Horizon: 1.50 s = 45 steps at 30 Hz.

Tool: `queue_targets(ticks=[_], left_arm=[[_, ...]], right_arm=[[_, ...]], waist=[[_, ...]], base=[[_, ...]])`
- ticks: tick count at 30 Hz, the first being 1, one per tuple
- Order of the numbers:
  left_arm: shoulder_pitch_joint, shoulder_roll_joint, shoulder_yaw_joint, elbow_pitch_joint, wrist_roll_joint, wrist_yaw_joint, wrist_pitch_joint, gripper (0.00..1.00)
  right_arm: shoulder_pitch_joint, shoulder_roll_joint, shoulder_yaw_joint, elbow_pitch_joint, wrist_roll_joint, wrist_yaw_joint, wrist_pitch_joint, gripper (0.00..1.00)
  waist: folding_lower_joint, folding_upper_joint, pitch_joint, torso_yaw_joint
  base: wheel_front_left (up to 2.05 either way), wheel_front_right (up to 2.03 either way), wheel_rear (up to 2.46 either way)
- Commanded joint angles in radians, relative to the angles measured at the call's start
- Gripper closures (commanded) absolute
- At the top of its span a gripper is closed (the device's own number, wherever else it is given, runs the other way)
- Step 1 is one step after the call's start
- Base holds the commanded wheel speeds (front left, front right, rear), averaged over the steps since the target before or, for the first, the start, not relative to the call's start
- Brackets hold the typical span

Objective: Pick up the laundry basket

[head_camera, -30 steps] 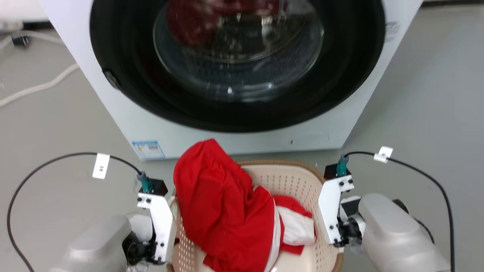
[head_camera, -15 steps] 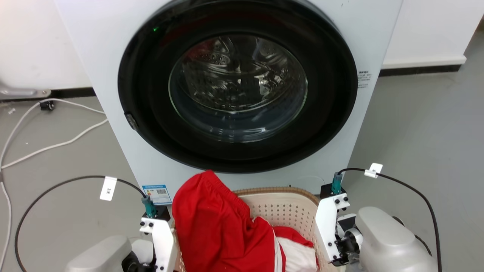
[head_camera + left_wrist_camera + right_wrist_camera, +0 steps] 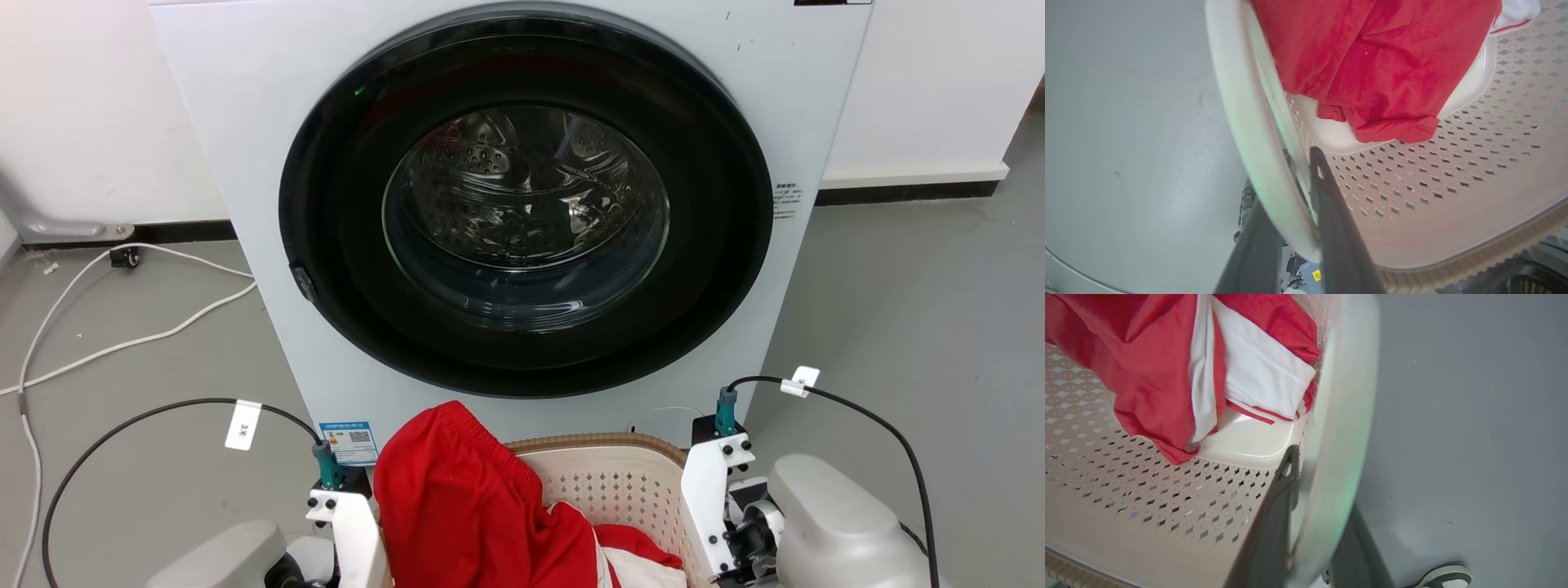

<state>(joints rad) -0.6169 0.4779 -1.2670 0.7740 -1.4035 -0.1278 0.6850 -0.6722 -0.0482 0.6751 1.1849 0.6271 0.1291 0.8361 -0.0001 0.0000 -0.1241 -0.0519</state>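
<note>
Cream laundry basket (image 3: 622, 490) between left pincer (image 3: 1290, 192) and right pincer (image 3: 1323, 490), each clamped onto it.

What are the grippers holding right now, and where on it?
The basket: left gripper clamps its left handle, right gripper its right handle, one finger inside, one outside.

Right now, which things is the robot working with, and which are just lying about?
In the job: laundry basket, left gripper, right gripper, both clamped on it.
Just about: washing machine, red clothes in the basket, white cable, a shoe.
</note>
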Motion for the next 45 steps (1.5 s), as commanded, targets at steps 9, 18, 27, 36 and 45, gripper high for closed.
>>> queue_targets(ticks=[9,18,27,36,45], left_arm=[[-0.017,-0.002,-0.006,-0.01,-0.003,-0.004,0.023,1.0],[-0.028,0.007,-0.006,-0.007,-0.011,-0.004,0.036,1.0],[-0.038,0.006,-0.007,0.002,-0.01,-0.004,0.035,1.0],[-0.046,0.006,-0.008,0.008,-0.01,-0.004,0.044,1.0],[-0.041,0.007,-0.009,0.011,-0.014,-0.004,0.043,1.0]], right_arm=[[-0.015,-0.003,0.015,0.006,0.022,0.003,0.013,1.0],[-0.024,-0.003,0.02,0.024,0.033,0.003,-0.003,1.0],[-0.03,-0.004,0.032,0.022,0.048,0.003,-0.017,1.0],[-0.032,-0.003,0.049,0.017,0.066,0.003,-0.02,1.0],[-0.036,-0.004,0.064,0.024,0.082,0.003,-0.025,1.0]], waist=[[0.0001,0.0,0.002,-0.005],[0.0001,0.0,0.013,-0.003],[0.0001,0.0,0.014,0.001],[0.0001,0.0,0.016,0.0],[0.0001,0.0,0.02,-0.003]], base=[[0.0,0.0,0.0],[0.0,0.0,0.0],[0.0,0.0,0.0],[0.0,0.0,0.0],[0.0,0.0,0.0]])
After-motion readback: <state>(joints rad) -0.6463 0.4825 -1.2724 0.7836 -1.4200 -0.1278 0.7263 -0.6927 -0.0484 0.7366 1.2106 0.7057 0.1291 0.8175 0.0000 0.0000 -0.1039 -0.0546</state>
